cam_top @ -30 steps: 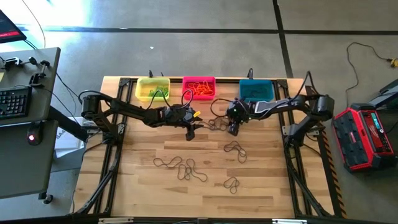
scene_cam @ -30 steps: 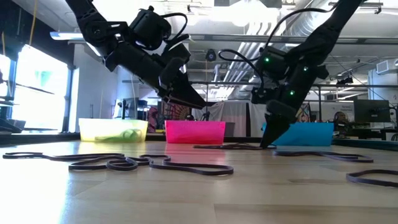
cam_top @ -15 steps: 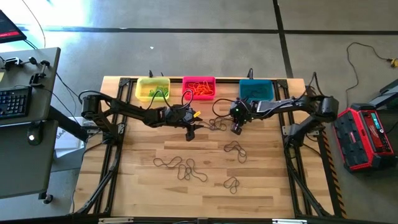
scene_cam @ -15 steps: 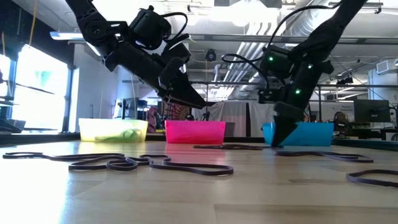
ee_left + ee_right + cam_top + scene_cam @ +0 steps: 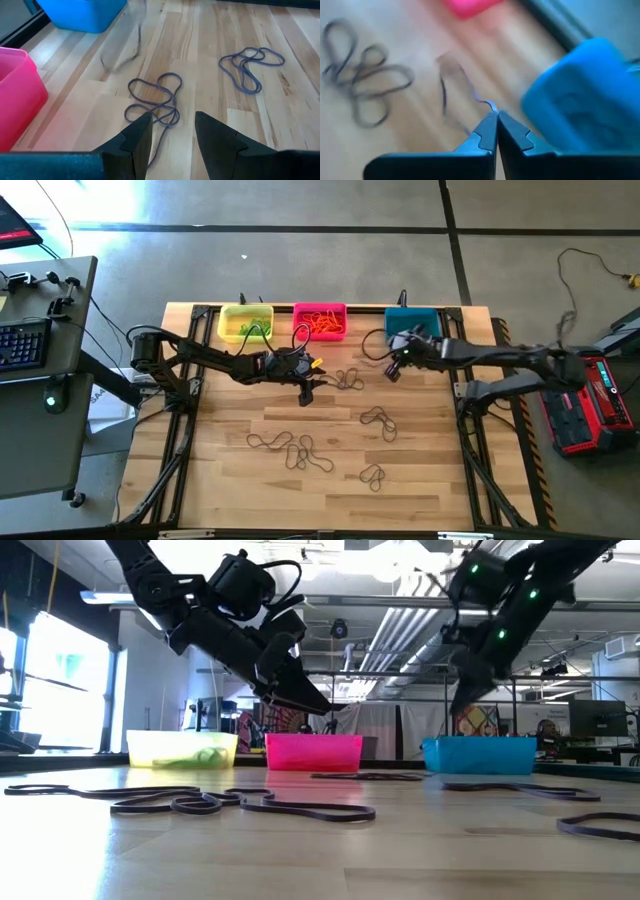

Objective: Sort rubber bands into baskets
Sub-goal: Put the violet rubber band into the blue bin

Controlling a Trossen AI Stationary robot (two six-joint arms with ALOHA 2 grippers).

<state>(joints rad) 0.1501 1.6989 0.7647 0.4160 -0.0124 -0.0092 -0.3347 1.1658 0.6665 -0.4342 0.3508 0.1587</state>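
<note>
High view: right gripper (image 5: pixel 392 370) near teal basket (image 5: pixel 411 324); dark bands (image 5: pixel 292 450) scattered mid-table.

Right wrist view: pincer pressed together, pinching thin dark band (image 5: pixel 451 85).

Left wrist view: left gripper (image 5: pixel 172 131) spread above band cluster (image 5: pixel 154 100). Light, floppy; best pinched on a single strand.
</note>
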